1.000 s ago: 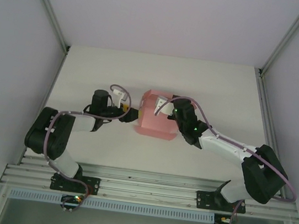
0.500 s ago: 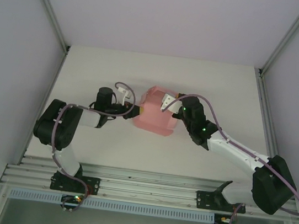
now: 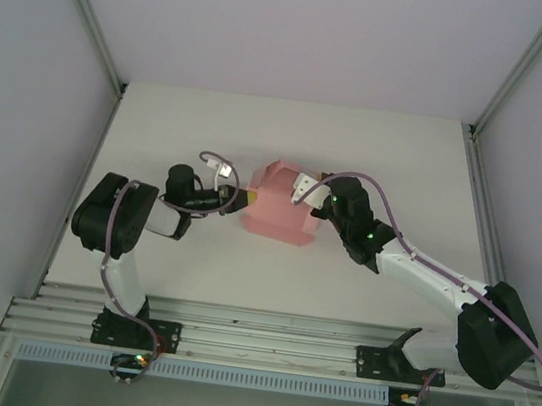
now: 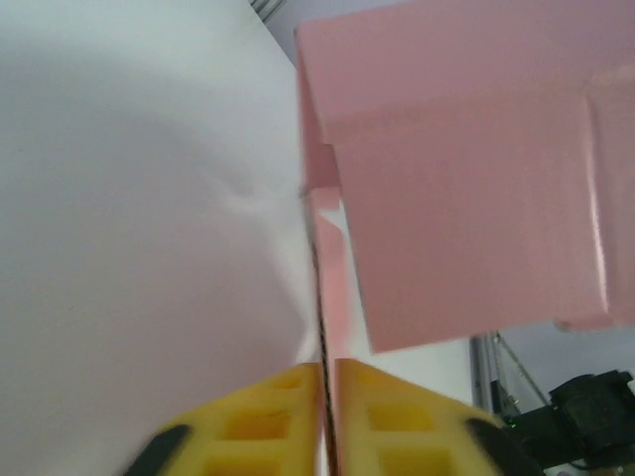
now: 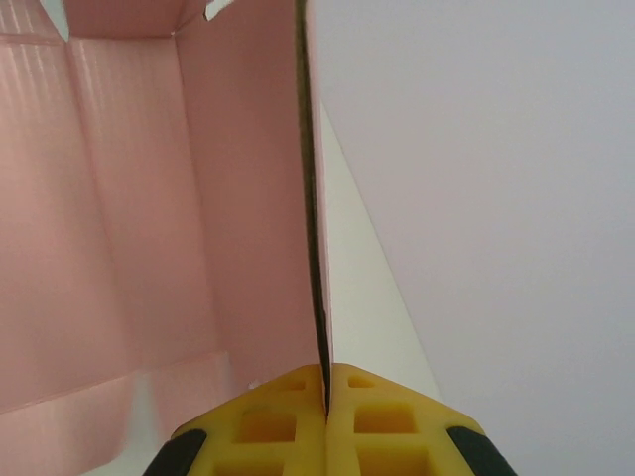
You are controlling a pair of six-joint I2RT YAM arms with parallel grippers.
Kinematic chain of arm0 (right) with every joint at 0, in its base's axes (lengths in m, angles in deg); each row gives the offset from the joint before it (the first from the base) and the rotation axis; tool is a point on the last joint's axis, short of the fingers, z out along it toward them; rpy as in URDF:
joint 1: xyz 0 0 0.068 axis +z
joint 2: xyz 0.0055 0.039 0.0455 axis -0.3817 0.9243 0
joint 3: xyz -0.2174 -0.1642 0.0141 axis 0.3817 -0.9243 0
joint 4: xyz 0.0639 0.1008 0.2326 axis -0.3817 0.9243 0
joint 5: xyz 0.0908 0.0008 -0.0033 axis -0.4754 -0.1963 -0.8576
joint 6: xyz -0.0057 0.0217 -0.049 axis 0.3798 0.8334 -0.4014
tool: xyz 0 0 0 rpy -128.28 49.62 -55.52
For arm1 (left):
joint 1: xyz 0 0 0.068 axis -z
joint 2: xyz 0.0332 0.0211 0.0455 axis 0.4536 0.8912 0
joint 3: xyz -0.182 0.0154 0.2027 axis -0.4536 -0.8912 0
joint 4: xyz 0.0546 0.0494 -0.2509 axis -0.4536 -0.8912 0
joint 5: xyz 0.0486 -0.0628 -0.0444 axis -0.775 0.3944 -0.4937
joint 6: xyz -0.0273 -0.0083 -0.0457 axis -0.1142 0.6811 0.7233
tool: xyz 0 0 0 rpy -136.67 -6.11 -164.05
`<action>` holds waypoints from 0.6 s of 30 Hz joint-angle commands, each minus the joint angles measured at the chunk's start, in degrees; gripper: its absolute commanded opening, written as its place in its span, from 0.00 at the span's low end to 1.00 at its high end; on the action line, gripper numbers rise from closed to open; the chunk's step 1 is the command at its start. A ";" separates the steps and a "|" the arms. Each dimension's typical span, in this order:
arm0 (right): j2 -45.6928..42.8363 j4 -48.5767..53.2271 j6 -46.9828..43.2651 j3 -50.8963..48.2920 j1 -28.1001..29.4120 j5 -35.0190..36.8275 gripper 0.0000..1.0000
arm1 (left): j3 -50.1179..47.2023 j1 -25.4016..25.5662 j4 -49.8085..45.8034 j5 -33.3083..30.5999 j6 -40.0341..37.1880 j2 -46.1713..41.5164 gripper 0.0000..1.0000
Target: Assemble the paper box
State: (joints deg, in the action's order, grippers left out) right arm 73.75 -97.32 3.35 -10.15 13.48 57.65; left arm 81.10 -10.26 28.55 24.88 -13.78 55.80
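On the table, paper box now turned further, left gripper and right gripper both clamped on its walls.

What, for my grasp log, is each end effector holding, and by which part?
Both hold the paper box: left end effector on a thin left-side flap, right end effector on the right wall's edge.

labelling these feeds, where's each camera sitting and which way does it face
top external: above and behind the left arm and right arm, both in view, facing down at the table and paper box.
left wrist: on the left arm, facing along the left gripper, shut on a flap.
right wrist: on the right arm, facing into the box past the right gripper, shut on a wall.
shared: all three show the box.
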 commanded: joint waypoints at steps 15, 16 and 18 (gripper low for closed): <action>3.54 7.46 0.37 3.57 -1.89 -1.65 0.00 | -3.48 -2.12 -46.59 -28.17 -23.88 -31.42 1.00; 4.43 7.16 0.13 3.60 -1.97 -1.60 0.00 | -3.18 -2.20 -48.05 -28.86 -24.56 -32.43 1.00; 4.72 7.15 -0.20 3.84 -2.06 -1.96 0.00 | -3.04 -2.30 -49.09 -30.56 -24.95 -34.09 1.00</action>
State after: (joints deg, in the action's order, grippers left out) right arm 77.40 -90.98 3.52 -7.75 11.80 56.23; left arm 77.82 -12.41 -14.14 -0.71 -34.81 23.85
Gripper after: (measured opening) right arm 0.039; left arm 0.997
